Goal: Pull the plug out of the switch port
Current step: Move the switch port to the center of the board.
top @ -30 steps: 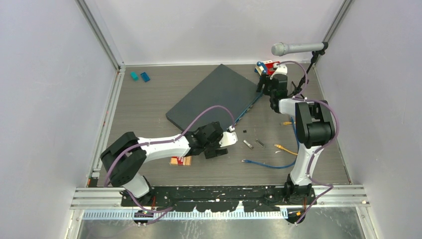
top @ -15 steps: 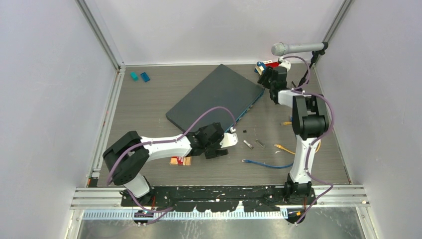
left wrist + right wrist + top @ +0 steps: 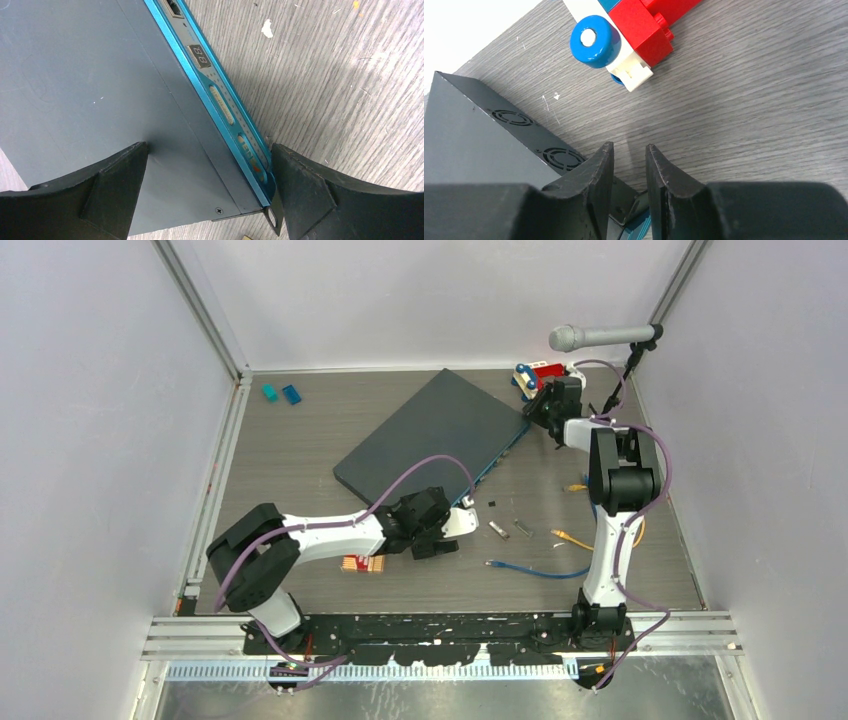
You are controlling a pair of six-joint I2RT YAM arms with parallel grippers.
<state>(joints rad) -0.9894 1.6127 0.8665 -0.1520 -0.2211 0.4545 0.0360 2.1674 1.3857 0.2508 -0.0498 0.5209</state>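
Note:
The switch (image 3: pixel 430 430) lies slantwise mid-table, slate top (image 3: pixel 85 85), teal front edge (image 3: pixel 220 100) facing right. My left gripper (image 3: pixel 462 512) is open and straddles its near corner (image 3: pixel 209 147): one finger over the top, the other beside the teal face. At the far right corner, my right gripper (image 3: pixel 541 405) hovers with its jaws a narrow gap apart (image 3: pixel 629 145). Only wood shows between the tips, and the switch's corner bracket (image 3: pixel 629 207) shows lower in the gap. The plug is out of view; the one socket (image 3: pixel 172 7) in sight looks empty.
A red, white and blue brick toy (image 3: pixel 530 373) (image 3: pixel 624 35) sits just past the right gripper. A microphone (image 3: pixel 580 337) juts in above. A loose blue cable (image 3: pixel 525 568), yellow cable ends (image 3: pixel 562 535) and small metal parts (image 3: pixel 498 528) lie right of the switch.
The right gripper has come down at the switch's far right corner, and its jaws have narrowed from wide to a slim gap. The left arm has held still.

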